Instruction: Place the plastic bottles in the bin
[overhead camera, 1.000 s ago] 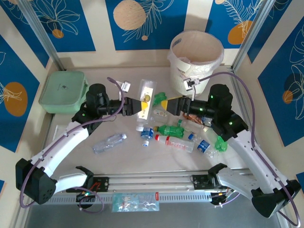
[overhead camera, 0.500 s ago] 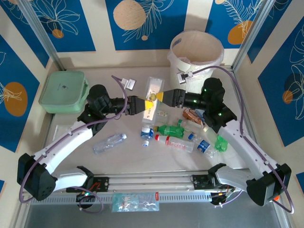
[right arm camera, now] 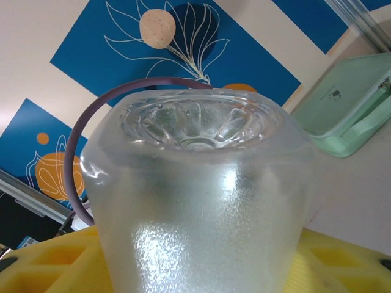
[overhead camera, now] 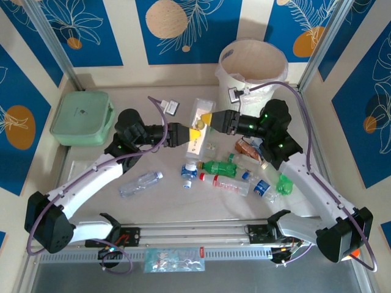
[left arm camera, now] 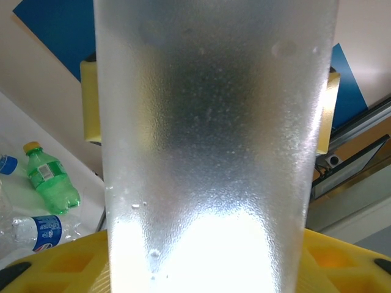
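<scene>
**Overhead view.** My left pincer [overhead camera: 185,133] and right pincer [overhead camera: 209,118] meet over the middle of the surface [overhead camera: 165,204], with a clear bottle [overhead camera: 197,127] between them. The bottle lies lengthwise, running away from the arm bases, raised above the surface. The bin [overhead camera: 229,82] stands at the far right, behind my right pincer and apart from the clear bottle. Loose bottles lie near the arm bases: a green bottle [overhead camera: 220,166], a red-labelled bottle [overhead camera: 223,182] just below it, a blue-labelled bottle [overhead camera: 264,188] to the right, and a plain bottle [overhead camera: 140,182] well to the left. A pale green lidded box [overhead camera: 81,117] sits at the far left.

**Left wrist view.** The frosted wall of the clear bottle [left arm camera: 214,152] stands upright between my yellow pads [left arm camera: 91,101]. One pad lies against each side, and my left pincer is starting to open. A green bottle with a yellow cap and a blue-labelled bottle lie on the surface at lower left.

**Right wrist view.** The ribbed bottom of the clear bottle [right arm camera: 195,195] faces the camera between my yellow fingers. I cannot tell whether my right pincer grips it. The lidded box [right arm camera: 348,113] lies at the right.
</scene>
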